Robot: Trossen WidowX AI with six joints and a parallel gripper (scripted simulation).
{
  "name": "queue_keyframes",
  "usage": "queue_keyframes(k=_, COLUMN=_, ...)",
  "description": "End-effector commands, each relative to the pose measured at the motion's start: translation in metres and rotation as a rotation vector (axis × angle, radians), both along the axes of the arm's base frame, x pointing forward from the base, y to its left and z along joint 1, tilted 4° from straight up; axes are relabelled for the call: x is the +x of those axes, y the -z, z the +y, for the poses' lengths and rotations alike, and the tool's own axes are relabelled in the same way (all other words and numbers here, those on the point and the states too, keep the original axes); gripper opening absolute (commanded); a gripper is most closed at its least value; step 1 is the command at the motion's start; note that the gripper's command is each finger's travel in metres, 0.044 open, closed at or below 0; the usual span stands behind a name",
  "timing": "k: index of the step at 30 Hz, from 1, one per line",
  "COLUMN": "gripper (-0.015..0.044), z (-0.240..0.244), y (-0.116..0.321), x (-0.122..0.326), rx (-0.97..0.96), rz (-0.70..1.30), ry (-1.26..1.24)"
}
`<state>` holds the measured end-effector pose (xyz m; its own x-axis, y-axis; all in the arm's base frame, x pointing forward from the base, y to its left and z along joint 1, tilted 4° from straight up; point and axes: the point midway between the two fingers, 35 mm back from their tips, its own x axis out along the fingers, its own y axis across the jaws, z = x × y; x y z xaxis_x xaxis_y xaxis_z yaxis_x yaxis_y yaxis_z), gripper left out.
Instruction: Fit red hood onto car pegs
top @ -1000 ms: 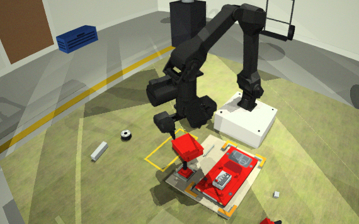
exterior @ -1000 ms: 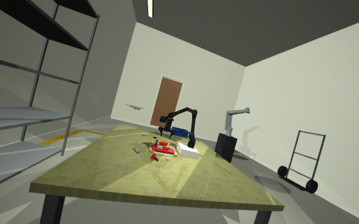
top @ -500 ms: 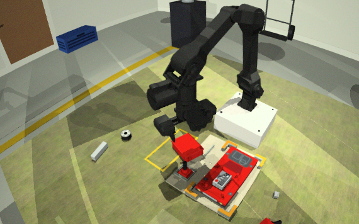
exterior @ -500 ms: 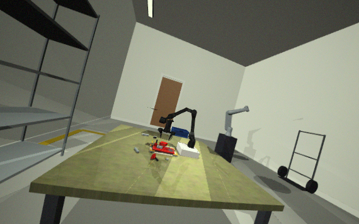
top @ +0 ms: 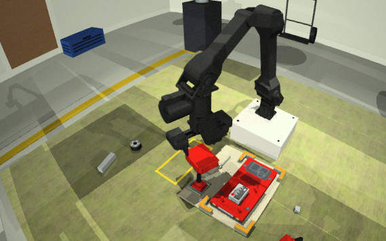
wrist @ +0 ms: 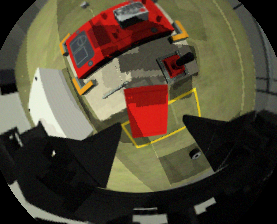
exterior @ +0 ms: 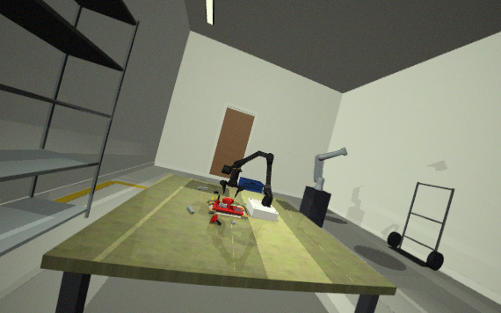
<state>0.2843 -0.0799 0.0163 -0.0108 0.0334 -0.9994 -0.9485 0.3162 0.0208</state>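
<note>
The hood (top: 202, 158) (exterior: 228, 200) (wrist: 147, 111), a red shell with a flat roof, stands roof up at the yellow outline. My gripper (exterior: 230, 194) (wrist: 152, 122) is open and empty; its fingers stand wide on either side of the hood in the wrist view, seemingly above it. The red chassis (top: 246, 203) (exterior: 236, 211) (wrist: 104, 35) sits in the jig, between orange corner brackets (top: 244, 228) (wrist: 82, 86). The grey engine block (top: 238, 193) (wrist: 131, 12) is on its deck, with short red pegs around it. The hood's corner holes are hidden.
A black post on a red base (top: 199, 186) (wrist: 175, 66) stands close beside the hood. A thin grey rod (top: 225, 162) lies between hood and chassis. The white arm base (top: 263, 130) is behind. A grey bar (top: 107, 162) and a round part (top: 135, 145) lie off to the left.
</note>
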Motion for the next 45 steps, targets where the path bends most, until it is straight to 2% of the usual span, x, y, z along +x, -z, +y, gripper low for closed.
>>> queue_keyframes(k=1, gripper=0.0440, z=0.001, y=0.006, x=-0.002, rx=0.006, rz=0.004, ry=0.001)
queue_keyframes(k=45, gripper=0.0440, z=0.003, y=0.035, x=-0.003, rx=0.006, rz=0.005, ry=0.001)
